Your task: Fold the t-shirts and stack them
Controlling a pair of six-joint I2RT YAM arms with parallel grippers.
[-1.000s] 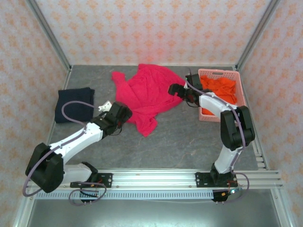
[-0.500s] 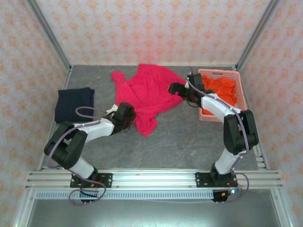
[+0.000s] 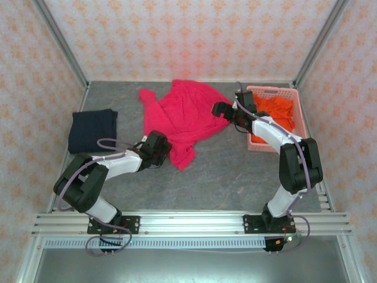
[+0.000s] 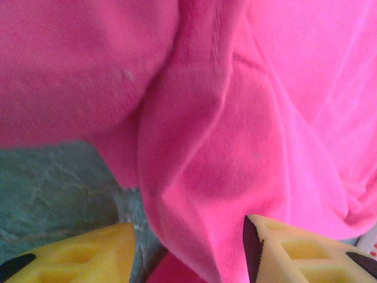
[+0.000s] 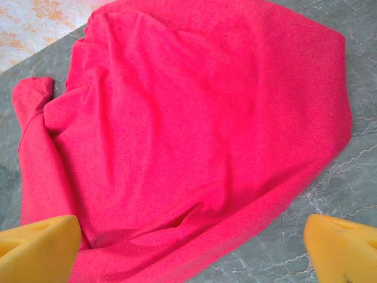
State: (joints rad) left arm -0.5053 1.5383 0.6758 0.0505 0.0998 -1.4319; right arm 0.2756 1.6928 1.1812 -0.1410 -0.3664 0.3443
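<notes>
Your left gripper (image 4: 188,224) stands about half open at the near left hem of the crimson-pink t-shirt (image 3: 182,115), low over the desk (image 3: 224,171). In the left wrist view a thick fold of that cloth runs down between its yellow fingers (image 4: 76,253); the fold presses against the right-hand finger, while a sliver of grey desk shows beside the left-hand one, so you cannot tell whether the cloth is actually pinched or just lying in the gap. Your right gripper (image 5: 189,224) is spread wide and grasps nothing. It hangs just above the shirt's right edge, with red cloth under one finger and bare desk under the other. The crimson-pink t-shirt lies rumpled and unfolded across the middle of the desk towards the far wall, one sleeve reaching out to the far left. The dark navy t-shirt (image 3: 92,130) sits folded flat near the left edge, well apart from the red one. The bright orange t-shirt (image 3: 272,109) is bunched inside the pale pink basket (image 3: 259,144) at the right side, just beside your right arm.
</notes>
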